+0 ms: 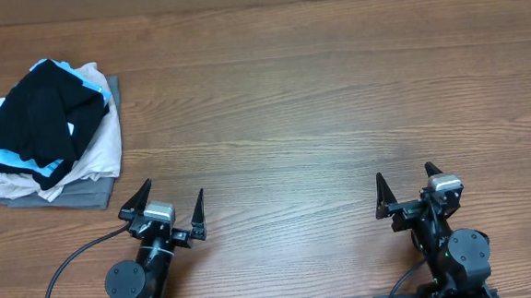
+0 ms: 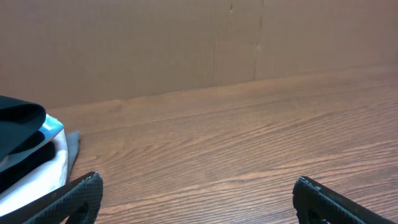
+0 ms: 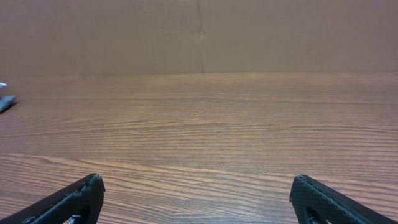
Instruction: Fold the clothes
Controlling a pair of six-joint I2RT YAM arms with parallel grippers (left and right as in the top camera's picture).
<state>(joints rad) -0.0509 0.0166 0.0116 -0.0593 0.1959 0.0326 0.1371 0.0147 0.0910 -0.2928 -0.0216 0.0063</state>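
The clothes, a crumpled black shirt, lie on top of a pile of garments at the far left of the table. In the left wrist view a black fold of the shirt shows at the left edge. My left gripper stands open near the front edge, to the right of and nearer than the pile, with nothing between its fingers. At the front right my right gripper is open too, over bare wood.
Under the black shirt lie a light-blue garment, white folded ones and a grey one. A brown wall runs behind the wooden table. A cable trails from the left gripper's wrist.
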